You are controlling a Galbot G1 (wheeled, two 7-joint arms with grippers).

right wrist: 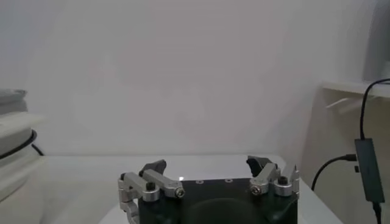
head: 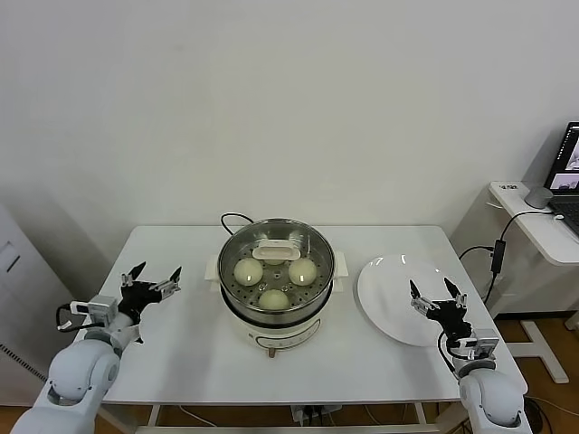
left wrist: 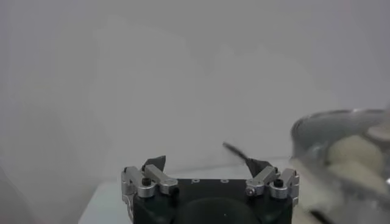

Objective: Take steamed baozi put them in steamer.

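Plain white wall behind, white table (head: pixel 181 334) in front of the robot, a side desk with a laptop (head: pixel 568 172) off to the right. The steamer (head: pixel 276 280), a shiny round steel pot on a white base, sat at the table's middle, black cord (head: pixel 233 218) trailing from its back. Inside on the perforated floor lay the steamed baozi: three pale cream, smooth, round buns showed plainly, one left (head: pixel 248 270), one right (head: pixel 302 271), one front (head: pixel 273 299); a fourth was mostly hidden under a cream rectangular lid handle (head: pixel 274 248) at the back. A white plate (head: pixel 389 289) lay just right of the steamer, bare, reaching near the table's right edge. The left gripper (head: pixel 157 278) hovered over open tabletop left of the pot, well apart from it, fingers spread, grasping nothing. The right gripper (head: pixel 436 291) hung over the plate's near-right part, fingers likewise spread and holding nothing. Bare table ran along the front edge and the left side; the back strip behind the pot held only the cord.
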